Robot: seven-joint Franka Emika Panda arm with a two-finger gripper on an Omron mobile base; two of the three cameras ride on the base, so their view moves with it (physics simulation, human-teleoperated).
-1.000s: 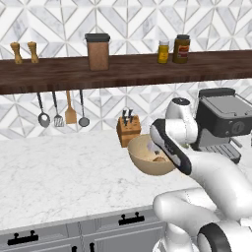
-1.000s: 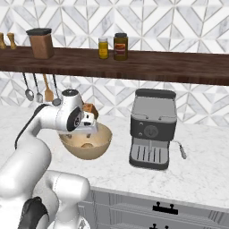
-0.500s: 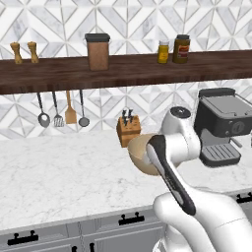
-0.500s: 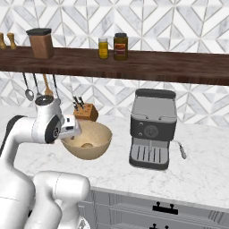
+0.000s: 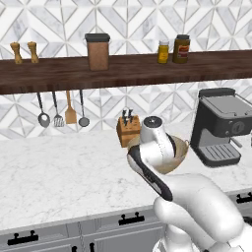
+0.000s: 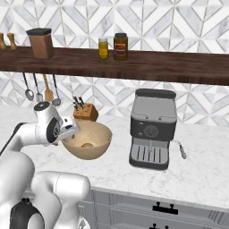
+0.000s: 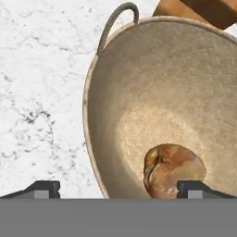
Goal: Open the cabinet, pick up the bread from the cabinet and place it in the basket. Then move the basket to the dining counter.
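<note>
The basket stands on the marble counter beside the knife block, and in the left base view my arm covers most of the basket. The bread lies on the basket's floor, small and tan-brown, and also shows in the right base view as the bread. My gripper is open and hovers over the basket's near rim, with one fingertip outside the bowl and the other over the inside by the bread. From the right base view the gripper sits at the basket's left edge. The cabinet and the dining counter are out of view.
A wooden knife block stands right behind the basket. A coffee machine stands to its right. Utensils hang under a dark shelf holding jars. A rope handle sticks out from the basket's rim. Grey drawers run below the counter.
My hand has swung left from above the basket's middle to its left rim and turned downward. The basket and bread have stayed in place. The jaws stay open.
</note>
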